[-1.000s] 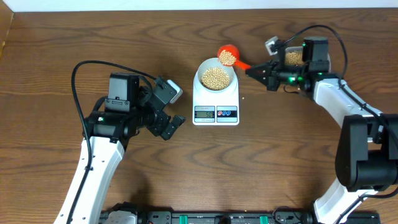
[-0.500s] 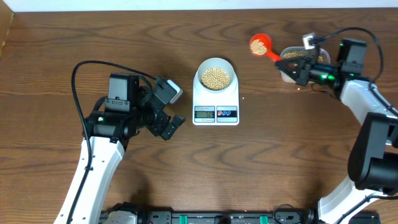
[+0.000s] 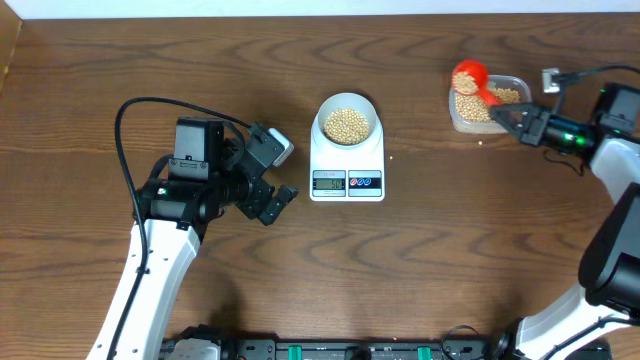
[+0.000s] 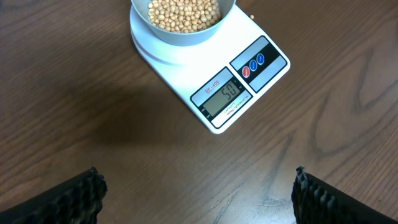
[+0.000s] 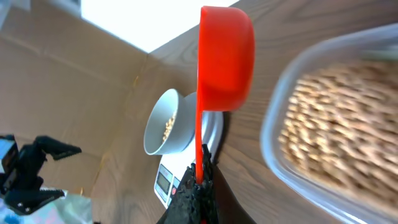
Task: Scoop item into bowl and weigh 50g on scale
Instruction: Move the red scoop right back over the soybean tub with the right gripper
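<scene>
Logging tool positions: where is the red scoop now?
Overhead, far right: the red scoop is over the clear tub's end nearest the scale, held by the right gripper.

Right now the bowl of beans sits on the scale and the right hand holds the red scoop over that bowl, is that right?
Not quite. The bowl of beans sits on the scale and the right hand holds the red scoop, but over the clear tub, not the bowl; the overhead view shows it.

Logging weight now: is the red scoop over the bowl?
No, the red scoop hangs over the clear bean tub, apart from the bowl.
</scene>
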Robot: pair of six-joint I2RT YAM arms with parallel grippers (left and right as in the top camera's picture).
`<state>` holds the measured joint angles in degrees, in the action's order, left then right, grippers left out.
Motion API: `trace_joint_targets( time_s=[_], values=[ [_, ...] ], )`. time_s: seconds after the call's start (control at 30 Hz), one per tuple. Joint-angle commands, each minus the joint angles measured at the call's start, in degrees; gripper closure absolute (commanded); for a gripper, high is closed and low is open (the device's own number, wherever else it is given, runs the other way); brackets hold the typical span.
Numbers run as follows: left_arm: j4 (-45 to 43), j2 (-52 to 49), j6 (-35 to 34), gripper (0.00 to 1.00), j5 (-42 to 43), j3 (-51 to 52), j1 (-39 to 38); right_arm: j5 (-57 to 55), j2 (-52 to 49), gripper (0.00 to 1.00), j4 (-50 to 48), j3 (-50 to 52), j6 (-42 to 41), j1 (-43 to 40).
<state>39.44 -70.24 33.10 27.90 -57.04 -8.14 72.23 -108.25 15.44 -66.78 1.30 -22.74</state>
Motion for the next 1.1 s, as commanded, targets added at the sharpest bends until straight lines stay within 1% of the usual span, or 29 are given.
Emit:
trace_joint_targets(
  time_s=[0.0, 0.1, 0.27, 0.37, 0.47, 0.53, 0.63, 0.77, 0.9, 1.07],
  values=[
    [0.17, 0.26, 0.72, 0.02, -0.52, -1.27, 0.09, 1.29, 1.75, 0.99, 1.9, 0.15, 5.14, -2.99],
    [0.17, 0.26, 0.72, 0.02, -0.52, -1.27, 0.09, -3.32, 1.77, 0.99, 3.39, 0.15, 9.77, -4.09],
    [0.17, 0.26, 0.72, 0.02, -0.52, -1.27, 0.09, -16.35, 1.75, 0.98, 4.26, 0.15, 16.7, -3.93],
    [0.17, 0.26, 0.72, 0.02, -0.52, -1.27, 0.09, -19.21, 1.86, 0.99, 4.13, 0.15, 20.2, -3.82],
    [0.17, 0.26, 0.72, 0.02, -0.52, -1.27, 0.09, -19.85, 2.6, 0.99, 3.28, 0.13, 20.41, -3.82],
    [0.17, 0.26, 0.72, 0.02, -0.52, -1.27, 0.09, -22.18, 3.72, 0.99, 3.28, 0.13, 20.41, -3.82],
    [0.17, 0.26, 0.72, 0.02, -0.52, -1.27, 0.09, -26.93, 6.62, 0.99, 3.58, 0.13, 20.79, -3.82],
    [0.17, 0.26, 0.72, 0.02, -0.52, -1.27, 0.09, -28.85, 11.04, 0.99, 3.67, 0.15, 22.51, -3.45],
    [0.17, 0.26, 0.72, 0.02, -0.52, -1.27, 0.09, -34.32, 13.64, 0.99, 5.79, 0.13, 24.37, -1.79],
    [0.17, 0.26, 0.72, 0.02, -0.52, -1.27, 0.09, -42.51, 13.44, 0.99, 8.37, 0.15, 26.71, 2.14]
  ],
)
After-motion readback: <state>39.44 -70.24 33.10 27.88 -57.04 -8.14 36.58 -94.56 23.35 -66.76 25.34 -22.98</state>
